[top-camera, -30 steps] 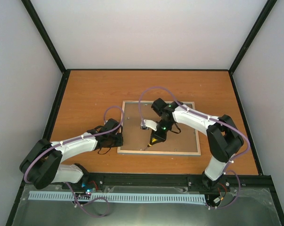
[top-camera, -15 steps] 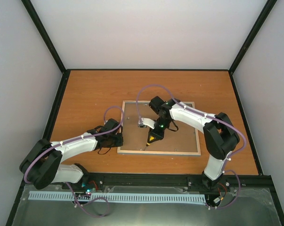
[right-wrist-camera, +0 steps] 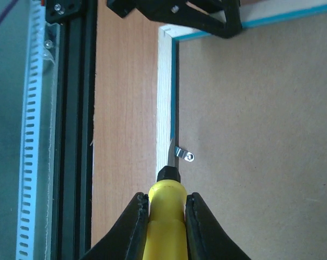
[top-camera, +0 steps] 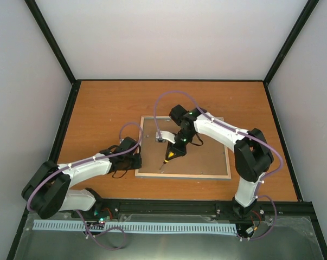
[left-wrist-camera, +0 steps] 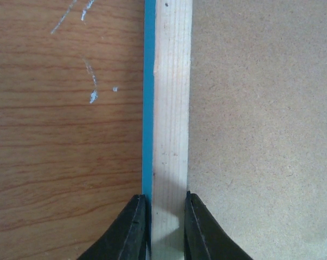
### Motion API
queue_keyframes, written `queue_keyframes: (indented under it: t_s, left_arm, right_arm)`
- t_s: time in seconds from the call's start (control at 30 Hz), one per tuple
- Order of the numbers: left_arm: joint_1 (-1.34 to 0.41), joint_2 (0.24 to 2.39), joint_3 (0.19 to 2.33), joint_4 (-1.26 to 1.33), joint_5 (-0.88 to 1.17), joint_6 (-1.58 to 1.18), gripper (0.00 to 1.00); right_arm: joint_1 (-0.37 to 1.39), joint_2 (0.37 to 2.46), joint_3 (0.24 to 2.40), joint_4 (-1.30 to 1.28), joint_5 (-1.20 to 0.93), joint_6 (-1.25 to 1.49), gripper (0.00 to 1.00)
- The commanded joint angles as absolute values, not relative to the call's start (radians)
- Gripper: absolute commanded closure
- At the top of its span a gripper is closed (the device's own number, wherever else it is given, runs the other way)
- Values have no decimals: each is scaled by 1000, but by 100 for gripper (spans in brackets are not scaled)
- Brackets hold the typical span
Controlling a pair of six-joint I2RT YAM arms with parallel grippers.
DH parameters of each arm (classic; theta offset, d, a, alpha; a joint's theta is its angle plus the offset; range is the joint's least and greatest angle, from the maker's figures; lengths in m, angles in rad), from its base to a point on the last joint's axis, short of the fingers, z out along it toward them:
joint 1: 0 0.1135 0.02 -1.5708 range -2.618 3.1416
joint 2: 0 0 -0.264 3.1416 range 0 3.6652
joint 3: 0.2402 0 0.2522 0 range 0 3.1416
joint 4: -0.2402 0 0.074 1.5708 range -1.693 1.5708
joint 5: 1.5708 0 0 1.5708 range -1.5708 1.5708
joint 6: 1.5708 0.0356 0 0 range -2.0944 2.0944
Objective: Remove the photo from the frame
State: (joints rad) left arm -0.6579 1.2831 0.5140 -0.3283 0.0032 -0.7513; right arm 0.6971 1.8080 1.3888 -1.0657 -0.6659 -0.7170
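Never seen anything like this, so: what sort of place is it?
Likely a robotics test cell: a left arm and a right arm mounted at a wooden table, plain white walls, and a picture frame as practice work.

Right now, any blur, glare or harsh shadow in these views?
Top external: even, soft light, no glare, frame crisp. Left wrist: wood grain of the frame rail sharp, left gripper fingers slightly soft at the bottom edge. Right wrist: right gripper and the yellow screwdriver handle near the lens look soft; the metal clip glints slightly but is readable.
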Motion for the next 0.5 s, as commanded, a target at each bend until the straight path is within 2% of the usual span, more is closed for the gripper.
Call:
queue_keyframes:
  t_s: [0.0,0.47]
  left_arm:
    - [-665,1258,500,-335,16,-753,99]
    - [-666,1237,494,-339,14,-759,99]
  right_arm:
    - [707,1764,1410,-1126,-720,-790,97]
    - [707,1822,1338,-1059,-623,-768,97]
